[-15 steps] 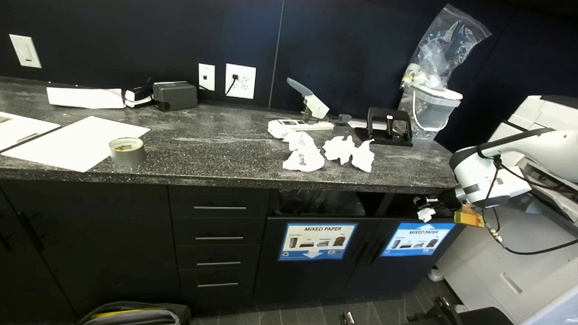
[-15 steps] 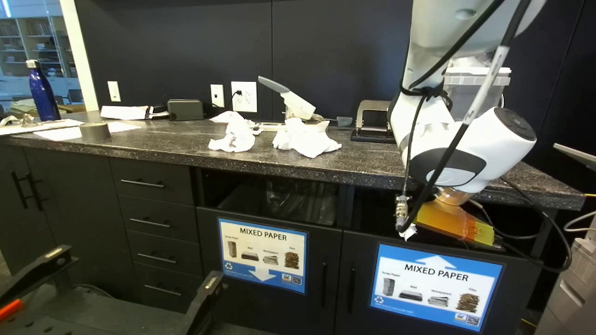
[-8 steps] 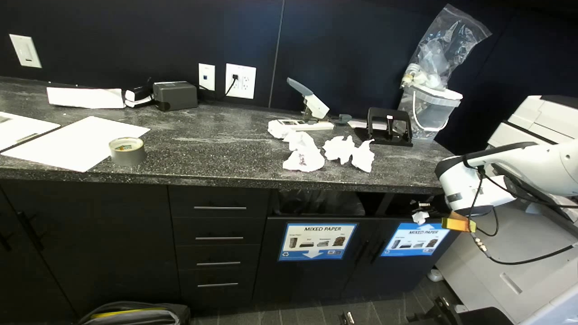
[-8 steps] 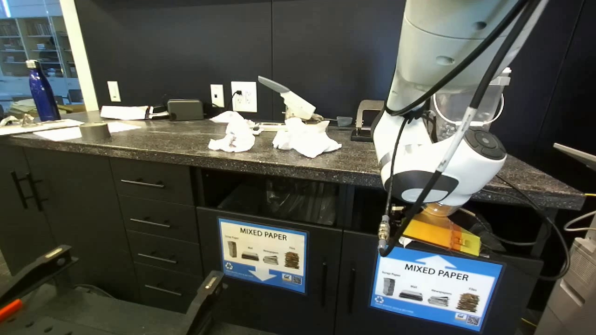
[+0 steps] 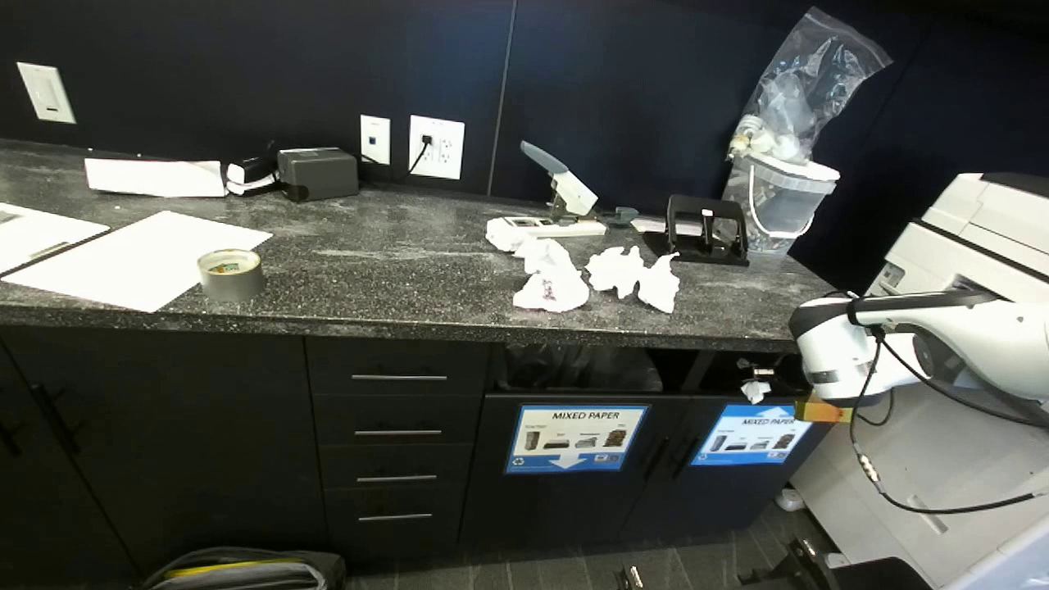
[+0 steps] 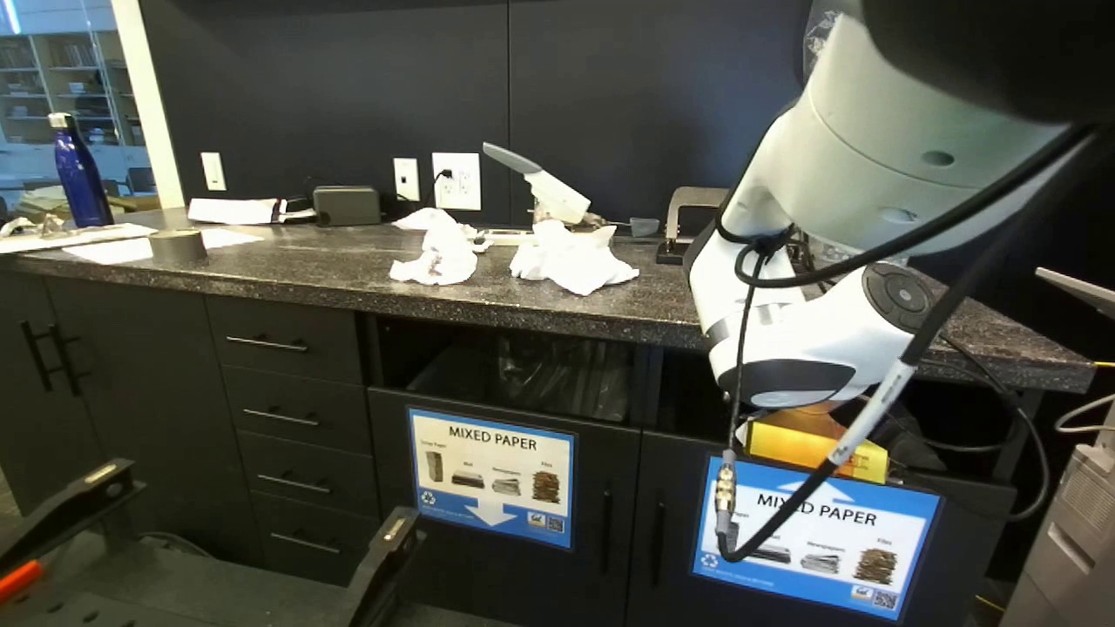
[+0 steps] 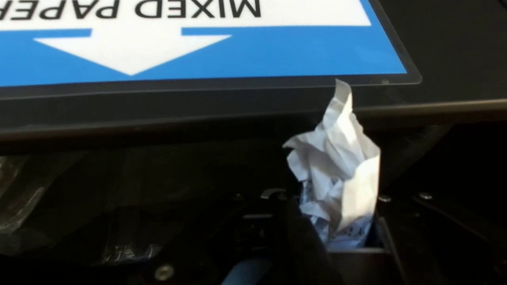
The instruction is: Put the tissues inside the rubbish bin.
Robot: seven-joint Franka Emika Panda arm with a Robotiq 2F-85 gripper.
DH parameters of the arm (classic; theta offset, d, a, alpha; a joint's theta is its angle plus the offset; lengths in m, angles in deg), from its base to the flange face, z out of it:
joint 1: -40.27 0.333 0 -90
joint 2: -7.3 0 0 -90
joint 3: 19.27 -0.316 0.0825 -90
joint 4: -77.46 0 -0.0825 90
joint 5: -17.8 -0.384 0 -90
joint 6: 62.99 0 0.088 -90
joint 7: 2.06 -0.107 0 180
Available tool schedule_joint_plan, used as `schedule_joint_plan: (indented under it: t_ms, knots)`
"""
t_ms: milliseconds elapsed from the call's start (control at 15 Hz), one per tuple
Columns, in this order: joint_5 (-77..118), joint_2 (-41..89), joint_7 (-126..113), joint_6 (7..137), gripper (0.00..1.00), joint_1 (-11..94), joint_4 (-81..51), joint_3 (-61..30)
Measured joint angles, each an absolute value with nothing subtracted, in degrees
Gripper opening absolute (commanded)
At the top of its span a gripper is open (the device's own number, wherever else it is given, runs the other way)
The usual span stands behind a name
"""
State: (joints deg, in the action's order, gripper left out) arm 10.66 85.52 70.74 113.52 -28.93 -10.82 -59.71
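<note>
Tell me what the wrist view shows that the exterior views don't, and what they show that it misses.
Only the wrist view: small dark print on the held tissue, pinched in the jaws.
Only the exterior views: crumpled tissues on the counter, the stapler and the hole punch.
Shared: one MIXED PAPER sign, upside down in the wrist view. In an exterior view the held tissue shows too, as a small white scrap.

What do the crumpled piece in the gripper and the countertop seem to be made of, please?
The crumpled piece looks like matte white paper, judging by its sharp creases and dark print-like marks. The countertop could be stone or laminate, faintly glossy, with pale specks and glare.
</note>
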Motion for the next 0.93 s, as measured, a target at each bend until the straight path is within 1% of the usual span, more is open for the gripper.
schedule_joint_plan:
  t_ms: [267, 800, 933]
  knots:
    - [14.38, 87.47, 70.59, 108.86, 0.03, -30.61, -9.34, -61.55]
    - [14.52, 88.25, 70.08, 109.69, 0.03, -30.57, -8.67, -61.95]
    - [14.89, 89.25, 70.76, 109.16, 0.03, -31.78, -8.64, -63.37]
